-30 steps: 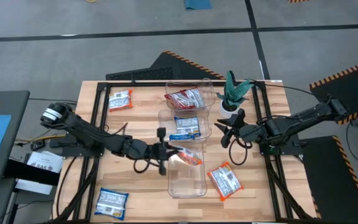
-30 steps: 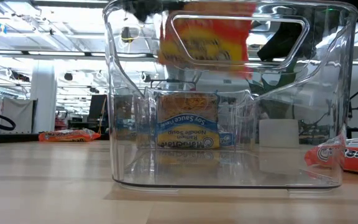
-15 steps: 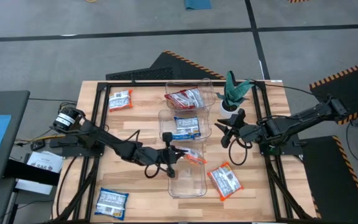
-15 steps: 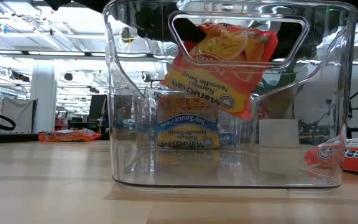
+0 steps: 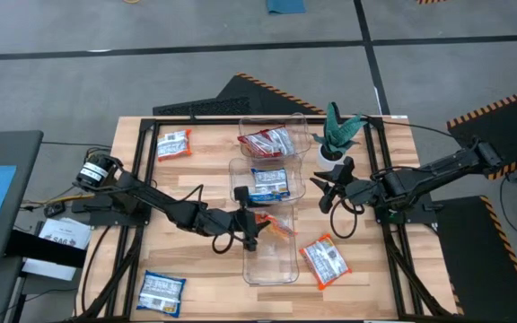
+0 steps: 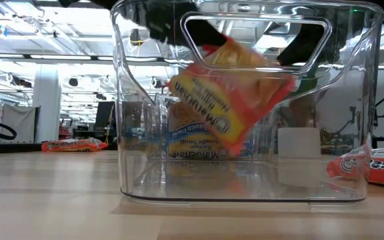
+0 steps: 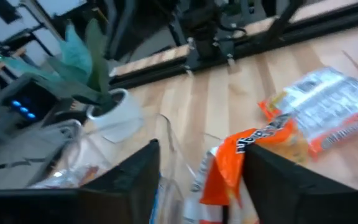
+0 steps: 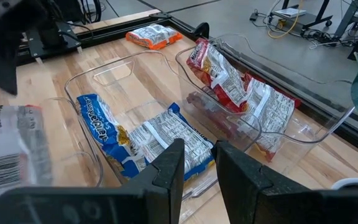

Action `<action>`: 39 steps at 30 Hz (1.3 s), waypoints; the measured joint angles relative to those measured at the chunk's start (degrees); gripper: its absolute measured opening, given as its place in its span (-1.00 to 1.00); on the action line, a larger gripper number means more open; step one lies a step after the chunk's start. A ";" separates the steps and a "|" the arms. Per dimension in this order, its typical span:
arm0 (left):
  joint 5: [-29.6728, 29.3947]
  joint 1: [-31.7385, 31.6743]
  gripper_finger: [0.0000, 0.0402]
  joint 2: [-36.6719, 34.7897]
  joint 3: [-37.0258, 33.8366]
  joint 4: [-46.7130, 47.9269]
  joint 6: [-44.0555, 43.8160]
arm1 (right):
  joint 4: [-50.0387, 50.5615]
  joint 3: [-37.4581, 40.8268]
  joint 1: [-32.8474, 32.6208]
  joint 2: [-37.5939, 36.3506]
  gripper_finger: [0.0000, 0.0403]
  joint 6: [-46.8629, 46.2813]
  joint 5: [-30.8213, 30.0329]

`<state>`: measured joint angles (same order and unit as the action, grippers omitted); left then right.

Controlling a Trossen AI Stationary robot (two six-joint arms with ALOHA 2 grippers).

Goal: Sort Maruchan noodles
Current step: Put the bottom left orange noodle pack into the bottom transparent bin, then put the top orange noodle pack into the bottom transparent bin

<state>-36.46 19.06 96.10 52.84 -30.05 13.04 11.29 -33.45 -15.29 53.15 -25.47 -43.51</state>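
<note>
Left gripper (image 5: 260, 224) open over nearest of 3 clear bins (image 5: 270, 266), orange noodle packet (image 6: 229, 100) loose and tilted inside it, blue packet (image 5: 267, 184) in middle bin, red packets (image 5: 267, 142) in far bin, right gripper (image 5: 327, 192) part-open, empty, beside middle bin.

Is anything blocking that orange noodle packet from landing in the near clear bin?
Nothing visible. The orange Maruchan packet is already inside the near clear bin, tilted above its bare floor, with the left gripper open at the bin's rim.
</note>
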 joint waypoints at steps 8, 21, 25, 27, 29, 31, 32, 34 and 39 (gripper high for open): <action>-3.01 1.12 0.35 -3.23 7.82 16.64 3.77 | 0.15 0.00 0.00 0.00 -0.41 0.00 0.00; 13.55 0.12 0.37 -9.41 3.78 21.50 -13.86 | -0.13 0.00 0.09 0.00 -0.41 0.00 0.00; 14.17 -1.21 0.37 -8.74 2.27 17.92 -13.15 | -0.31 0.00 0.07 0.00 -0.41 0.01 -0.03; 13.18 -2.23 0.37 -8.73 2.27 16.46 -12.63 | -0.31 0.00 0.07 0.00 -0.41 0.15 -0.02; 11.33 -2.83 0.37 -8.75 2.36 14.85 -11.53 | -0.30 0.00 0.08 0.00 -0.41 0.31 -0.04; 10.30 -3.32 0.37 -8.79 2.38 15.23 -10.10 | -0.28 0.00 0.07 0.00 -0.41 0.33 -0.04; 9.23 -3.52 0.37 -8.79 2.38 16.17 -9.52 | -0.24 0.00 0.09 0.00 -0.41 0.37 -0.04; 5.82 -3.73 0.37 -8.79 2.38 19.00 -9.35 | -0.24 0.00 0.09 0.00 -0.41 0.46 -0.04; 5.93 -2.69 0.37 -9.84 2.36 24.88 -10.85 | -0.20 0.02 0.07 0.00 -0.41 0.48 -0.04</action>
<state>-30.53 16.37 86.26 55.20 -5.17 2.19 11.09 -33.43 -15.22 53.15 -24.99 -43.55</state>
